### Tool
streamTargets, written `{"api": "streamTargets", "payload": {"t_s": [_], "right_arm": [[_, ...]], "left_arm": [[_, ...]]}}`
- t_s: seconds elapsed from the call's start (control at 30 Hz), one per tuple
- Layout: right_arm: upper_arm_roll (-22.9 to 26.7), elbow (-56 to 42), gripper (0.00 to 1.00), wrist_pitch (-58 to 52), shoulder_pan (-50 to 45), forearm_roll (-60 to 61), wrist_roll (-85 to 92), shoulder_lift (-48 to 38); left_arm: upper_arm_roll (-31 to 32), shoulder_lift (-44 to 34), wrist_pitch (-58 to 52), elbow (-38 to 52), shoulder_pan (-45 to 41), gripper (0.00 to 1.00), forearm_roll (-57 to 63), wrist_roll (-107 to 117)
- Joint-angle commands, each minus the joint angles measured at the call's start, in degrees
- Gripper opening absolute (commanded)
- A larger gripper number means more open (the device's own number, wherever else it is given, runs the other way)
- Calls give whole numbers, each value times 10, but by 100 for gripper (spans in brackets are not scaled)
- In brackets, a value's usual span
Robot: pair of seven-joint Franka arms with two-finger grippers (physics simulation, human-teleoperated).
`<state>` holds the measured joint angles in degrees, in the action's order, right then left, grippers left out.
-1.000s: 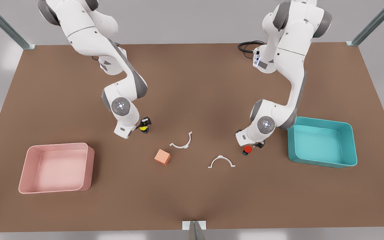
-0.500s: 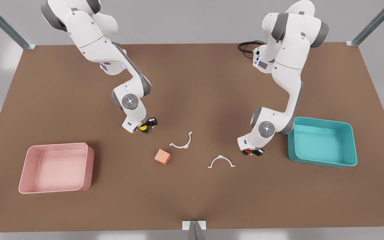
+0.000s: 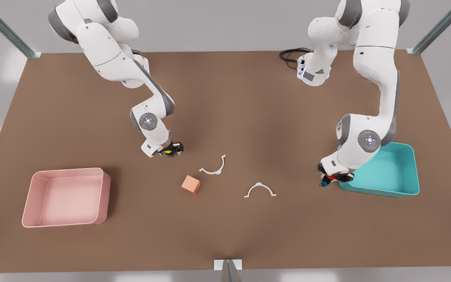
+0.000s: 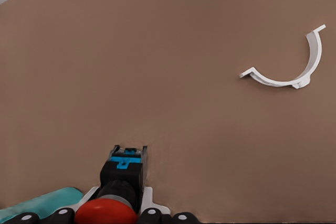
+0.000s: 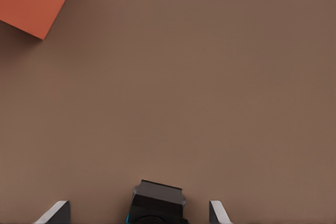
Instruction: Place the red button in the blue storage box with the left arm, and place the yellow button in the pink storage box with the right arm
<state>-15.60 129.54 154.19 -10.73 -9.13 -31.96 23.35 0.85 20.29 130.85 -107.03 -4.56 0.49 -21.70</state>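
The left gripper (image 3: 329, 178) hangs just off the blue box's (image 3: 412, 164) near-left corner, at the front view's right, its jaws closed on the red button (image 3: 330, 177). In the front view the wrist hides most of the button; only a sliver of red and blue peeps out. In the left wrist view the red cap (image 4: 106, 212) is cut by the picture's edge, with a corner of the blue box (image 4: 37, 203) beside it.

The right gripper (image 3: 167, 150) sits well left of the blue box, up and to the right of the pink box (image 3: 29, 196). The yellow button (image 3: 168, 151) lies between its fingers, mostly hidden by the hand. In the right wrist view the fingertips (image 5: 56, 212) stand apart on either side of the button's dark base (image 5: 157, 204), not touching it, the jaws wide.

An orange cube (image 3: 191, 184) and two white clips (image 3: 214, 166) (image 3: 260, 190) lie between the two boxes. Bare table (image 3: 225, 235) runs from each gripper to its box.
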Motion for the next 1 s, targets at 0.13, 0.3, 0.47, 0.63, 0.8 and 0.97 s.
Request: {"api": "streamTargets", "payload": {"t_s": [0.13, 0.3, 0.47, 0.63, 0.8, 0.97], "right_arm": [[0, 12, 90, 10, 1, 1, -37, 1], [0, 16, 62, 10, -1, 1, -37, 2], [0, 16, 46, 9, 0, -15, -36, 1], [0, -30, 46, -57, 2, -16, -32, -44], [3, -82, 46, -121, 71, -16, 94, -60], [7, -154, 46, -204, 138, -16, 215, -58]], "left_arm": [[-23, -58, -101, -85, 86, 50, 29, -352], [-27, -10, -40, -92, 131, 95, 36, -397], [-29, -14, -89, -66, 126, 100, 33, -313], [-24, -21, -316, 225, 54, 100, -22, 181], [-27, -130, -346, 234, 54, 100, -55, 209], [-27, -127, -346, 234, 56, 100, -55, 206]]}}
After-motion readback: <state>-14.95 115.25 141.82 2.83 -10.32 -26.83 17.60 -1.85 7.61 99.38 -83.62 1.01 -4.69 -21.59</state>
